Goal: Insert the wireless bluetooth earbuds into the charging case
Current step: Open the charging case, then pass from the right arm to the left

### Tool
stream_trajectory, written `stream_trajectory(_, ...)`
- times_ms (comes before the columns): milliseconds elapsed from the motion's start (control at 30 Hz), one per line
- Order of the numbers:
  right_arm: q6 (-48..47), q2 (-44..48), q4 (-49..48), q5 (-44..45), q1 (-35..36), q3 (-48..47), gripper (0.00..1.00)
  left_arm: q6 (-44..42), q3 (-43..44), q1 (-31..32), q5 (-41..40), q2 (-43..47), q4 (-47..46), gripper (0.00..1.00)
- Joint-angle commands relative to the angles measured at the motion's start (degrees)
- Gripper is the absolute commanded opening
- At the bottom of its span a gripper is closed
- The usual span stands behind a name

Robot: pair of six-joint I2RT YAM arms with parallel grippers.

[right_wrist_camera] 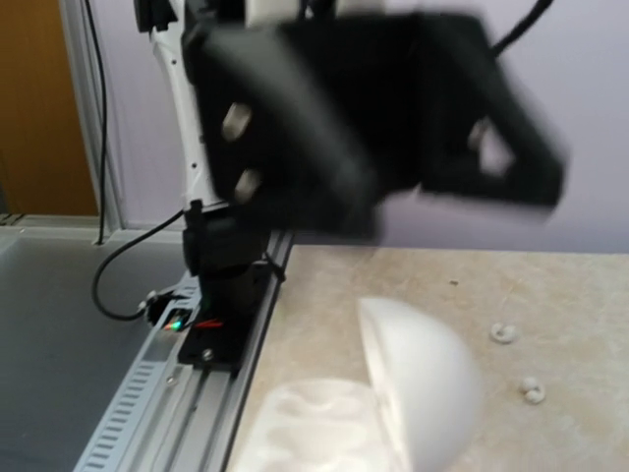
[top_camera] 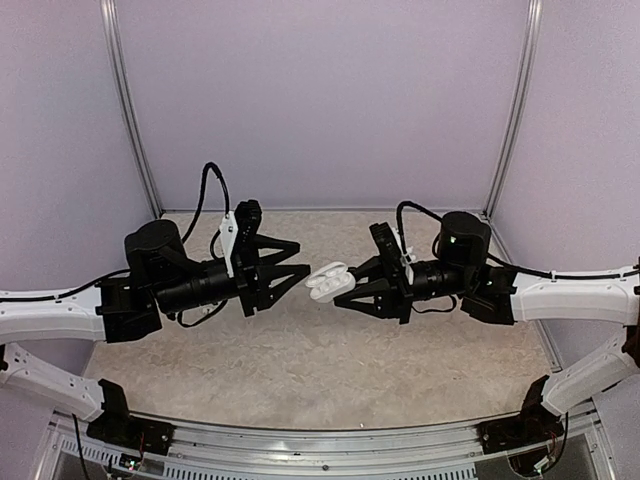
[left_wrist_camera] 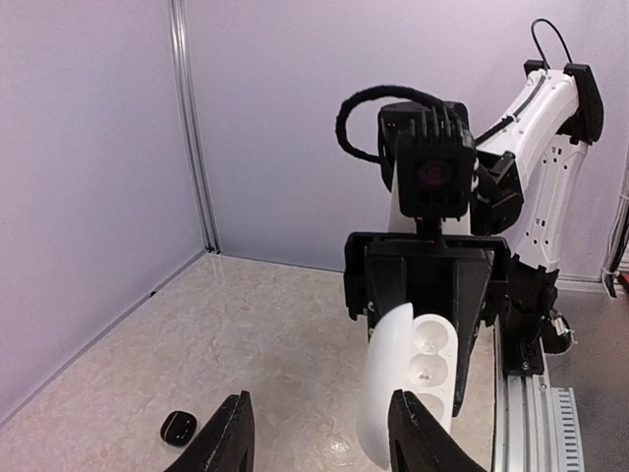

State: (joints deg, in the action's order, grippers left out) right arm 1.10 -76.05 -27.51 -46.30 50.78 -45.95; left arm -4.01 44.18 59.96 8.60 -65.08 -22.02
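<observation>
The white charging case point(top_camera: 328, 280) hangs above the table's middle with its lid open, and my right gripper point(top_camera: 345, 288) is shut on it. In the left wrist view the case point(left_wrist_camera: 413, 379) shows empty round wells, clamped between the right arm's black fingers point(left_wrist_camera: 472, 295). My left gripper point(top_camera: 303, 262) faces it from the left, a short gap away, open and empty point(left_wrist_camera: 324, 438). Two tiny white earbuds point(right_wrist_camera: 503, 332) point(right_wrist_camera: 532, 391) lie on the table. A small glossy black object point(left_wrist_camera: 178, 427) lies on the table near my left finger. The right wrist view does not show its own fingers.
The beige table point(top_camera: 320, 370) is walled in by lilac panels at the back and sides. A metal rail point(top_camera: 330, 450) with the arm bases runs along the near edge. The left gripper point(right_wrist_camera: 373, 128) looms blurred at the top of the right wrist view.
</observation>
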Motion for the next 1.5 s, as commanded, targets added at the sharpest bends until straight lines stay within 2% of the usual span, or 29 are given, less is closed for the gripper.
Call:
stream_trajectory(0, -0.49, 1.67, 0.18, -1.6, 0.25, 0.93, 0.04, 1.11, -0.49, -0.9, -1.69, 1.78, -2.68, 0.48)
stream_trajectory(367, -0.19, 2.98, -1.39, 1.24, 0.19, 2.53, 0.03, 1.09, -2.4, -1.1, -2.23, 2.91, -1.5, 0.57)
stream_trajectory(567, -0.05, 3.63, -2.5, 1.06, 0.19, 2.98, 0.04, 2.47, -1.56, -0.83, 7.26, 0.13, -0.91, 0.57)
stream_trajectory(733, -0.54, 2.82, -2.11, -0.23, 0.25, 2.71, 0.04, 3.15, 0.47, -0.78, 11.01, -2.82, -1.0, 0.53)
stream_trajectory(1133, -0.26, 1.87, -2.59, -1.7, 0.27, 2.45, 0.05, 5.41, 2.82, -0.52, 11.86, -6.97, -3.9, 0.42)
stream_trajectory(1467, -0.05, 1.26, -3.25, -1.73, 0.52, 2.53, 0.06, 5.8, 4.91, -0.38, 11.28, -9.04, -3.97, 0.27)
